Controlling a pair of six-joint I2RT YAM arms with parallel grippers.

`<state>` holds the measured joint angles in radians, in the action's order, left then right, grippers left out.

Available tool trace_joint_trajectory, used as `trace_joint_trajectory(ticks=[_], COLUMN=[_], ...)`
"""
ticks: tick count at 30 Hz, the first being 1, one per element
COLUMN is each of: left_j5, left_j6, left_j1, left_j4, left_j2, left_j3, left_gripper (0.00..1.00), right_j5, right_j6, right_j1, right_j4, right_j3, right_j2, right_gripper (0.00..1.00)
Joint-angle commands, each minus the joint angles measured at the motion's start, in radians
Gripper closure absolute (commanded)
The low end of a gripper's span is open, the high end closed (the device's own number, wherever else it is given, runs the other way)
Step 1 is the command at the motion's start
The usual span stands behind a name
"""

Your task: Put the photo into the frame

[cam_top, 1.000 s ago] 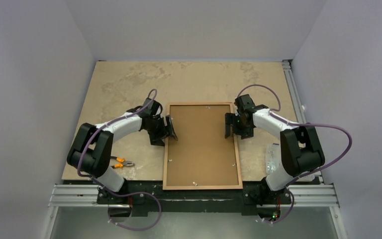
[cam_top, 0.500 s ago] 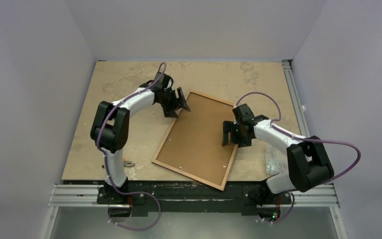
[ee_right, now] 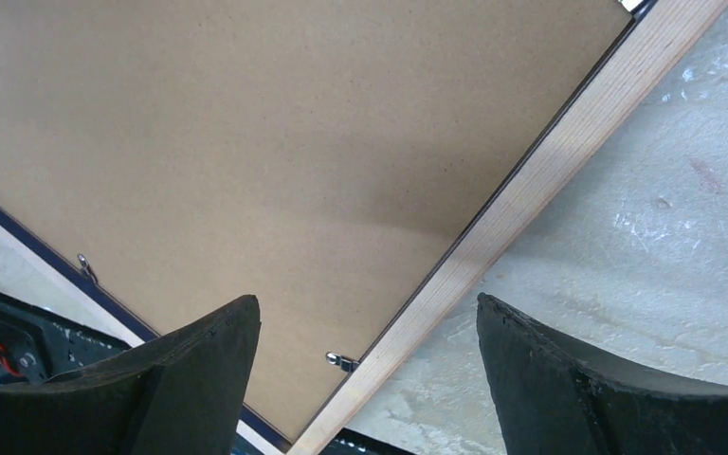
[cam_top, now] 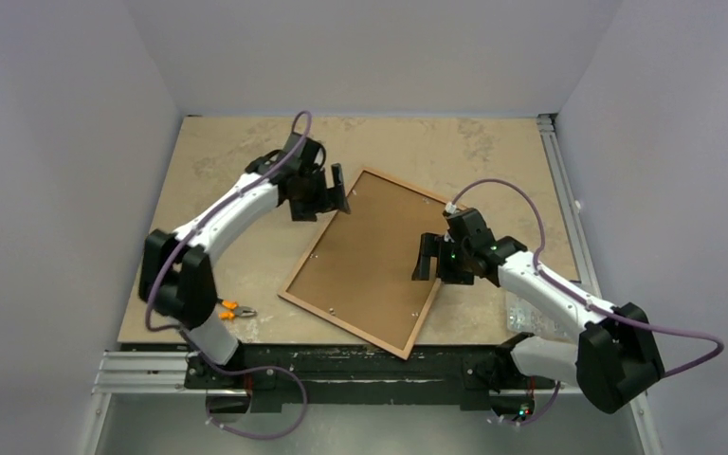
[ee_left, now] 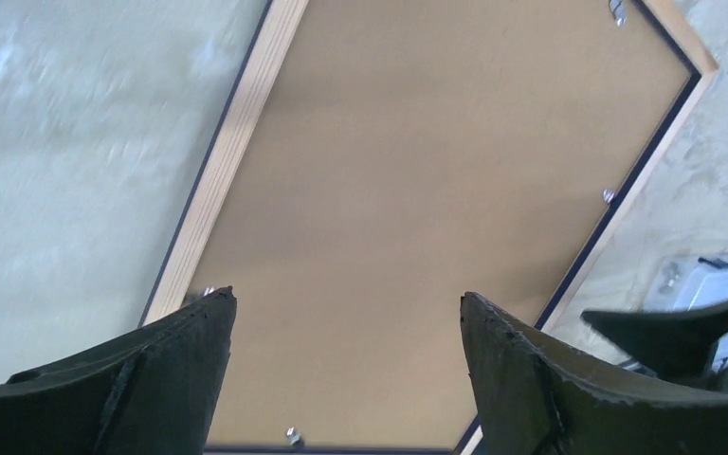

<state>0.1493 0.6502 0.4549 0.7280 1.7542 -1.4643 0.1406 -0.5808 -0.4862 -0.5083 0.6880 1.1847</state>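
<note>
Brown fibreboard faces up: the frame (cam_top: 323, 233) lies back-up on the beige stone-patterned desk (cam_top: 237, 152). Its light wood rails enclose the plain backing board (cam_top: 370, 265), and a thin dark blue edge shows along the rails in the wrist views. Small metal tabs sit along the inner edge of the rails.

The frame sits at the centre of the top view, turned on a diagonal. Its long axis runs from upper right to lower left, with the far short rail toward the upper centre. The near right corner reaches the desk's front edge at the bottom of the picture.

The left end effector (cam_top: 339, 192) is at the far end of the frame's left long rail, near its upper-left corner. Its fingers (ee_left: 180, 360) are spread wide with nothing between them, and the board and that rail lie beneath them in its wrist view.

The right end effector (cam_top: 427, 258) stands over the right long rail, about halfway along. It is also spread wide and grips nothing, and the rail crosses diagonally under the gap in its wrist view. The left end effector does not touch the frame; whether the right one touches it cannot be told.

Orange-handled pliers (cam_top: 232, 310) lie at the lower left of the desk, well apart from the frame.
</note>
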Motion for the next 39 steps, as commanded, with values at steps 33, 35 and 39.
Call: trace_joint_trajectory(ticks=[33,35,39], left_j5=[0.234,0.241,0.257], left_j6=[0.451,0.45,0.419], left_j1=[0.012,0.008,-0.013], left_j4=[-0.563,-0.603,-0.62], left_j2=[-0.605,-0.564,-0.464], left_j3=[1.048,1.032,0.941], left_gripper=[0.16,0.16,0.16], right_j5=[0.058,0.105,0.221], right_j6=[0.271,0.282,0.259], right_j1=[0.394,0.396,0.417], right_j4=[-0.187,-0.159,-0.05], right_j3=[1.169,1.097,0.87], right_j2=[1.096,1.072,0.944], right_gripper=[0.04,0.04,0.04])
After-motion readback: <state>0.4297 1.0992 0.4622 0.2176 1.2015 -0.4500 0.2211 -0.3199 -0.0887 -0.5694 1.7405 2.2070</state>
